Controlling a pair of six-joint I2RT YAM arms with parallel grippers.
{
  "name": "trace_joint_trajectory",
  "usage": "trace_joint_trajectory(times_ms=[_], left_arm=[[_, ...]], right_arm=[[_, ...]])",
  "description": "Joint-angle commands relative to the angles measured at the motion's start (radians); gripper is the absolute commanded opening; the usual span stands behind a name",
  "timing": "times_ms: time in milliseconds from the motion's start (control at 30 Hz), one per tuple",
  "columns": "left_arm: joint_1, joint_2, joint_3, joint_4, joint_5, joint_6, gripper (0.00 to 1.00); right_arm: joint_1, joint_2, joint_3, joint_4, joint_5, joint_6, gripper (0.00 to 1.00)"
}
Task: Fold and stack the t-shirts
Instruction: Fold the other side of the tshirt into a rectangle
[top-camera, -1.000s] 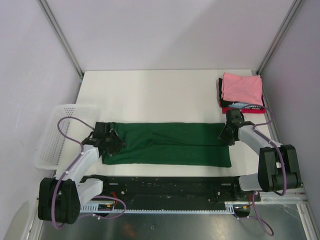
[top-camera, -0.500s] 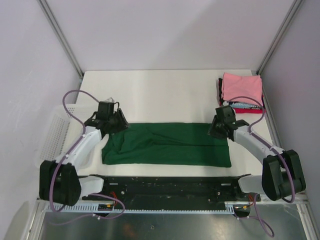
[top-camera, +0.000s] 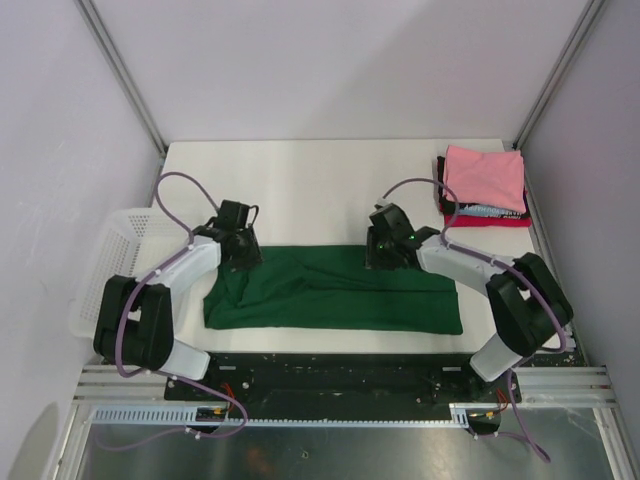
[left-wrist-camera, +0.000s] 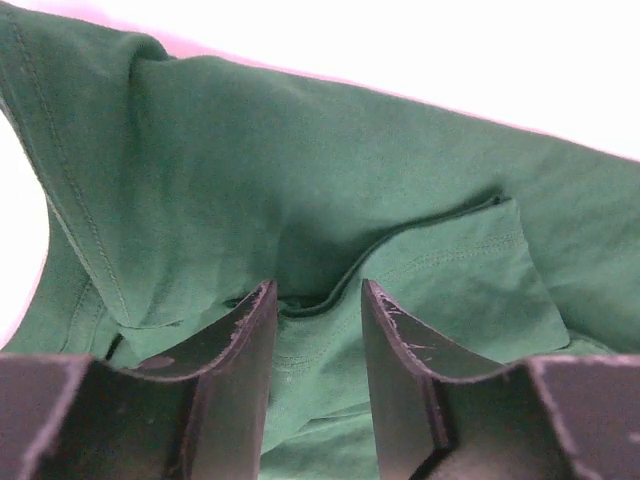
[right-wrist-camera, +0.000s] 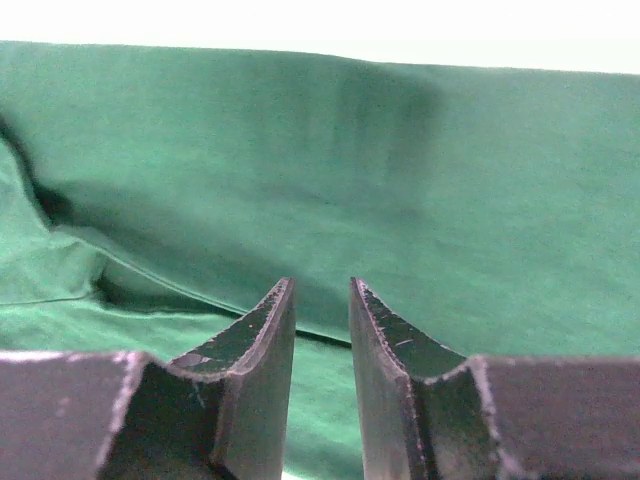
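Note:
The dark green t-shirt (top-camera: 335, 295) lies on the white table as a long strip folded lengthwise. My left gripper (top-camera: 240, 250) hovers low over its upper left corner. In the left wrist view the left gripper (left-wrist-camera: 318, 290) is open by a narrow gap over a folded hem (left-wrist-camera: 430, 225); the cloth lies under the fingers, not pinched. My right gripper (top-camera: 386, 252) is over the strip's top edge near the middle. In the right wrist view it (right-wrist-camera: 320, 283) is narrowly open above a fold line. A folded stack with the pink shirt (top-camera: 485, 175) on top of black and red ones sits back right.
A white mesh basket (top-camera: 105, 265) stands off the table's left edge beside the left arm. Metal frame posts (top-camera: 125, 75) rise at the back corners, with walls close on both sides. The black rail (top-camera: 330, 370) runs along the near edge.
Only the right gripper left its end of the shirt. The left shifted slightly near the upper left corner; the right swept left along the top edge to the middle. The shirt stayed flat.

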Motion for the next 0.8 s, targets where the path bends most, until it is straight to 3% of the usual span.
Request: trace_joint_trajectory(times_ms=[0,167,233,533,767], left_arm=[[-0.018,-0.006,0.02,0.003,-0.044,0.017,0.38],[-0.056,-0.067,-0.006,0.003,-0.015,0.007,0.08],[-0.071,-0.111,-0.031,0.002,-0.003,-0.003,0.02],[-0.102,-0.314,-0.174,-0.021,0.033,-0.042,0.0],[-0.115,-0.365,-0.226,-0.022,0.055,-0.054,0.0]], right_arm=[[0.053,0.057,0.094,0.041,0.018,-0.03,0.33],[0.096,0.148,0.176,0.051,0.011,-0.049,0.32],[0.111,0.183,0.21,0.05,0.009,-0.056,0.32],[0.184,0.298,0.302,0.044,-0.013,-0.056,0.33],[0.248,0.307,0.305,0.021,-0.01,-0.034,0.32]])
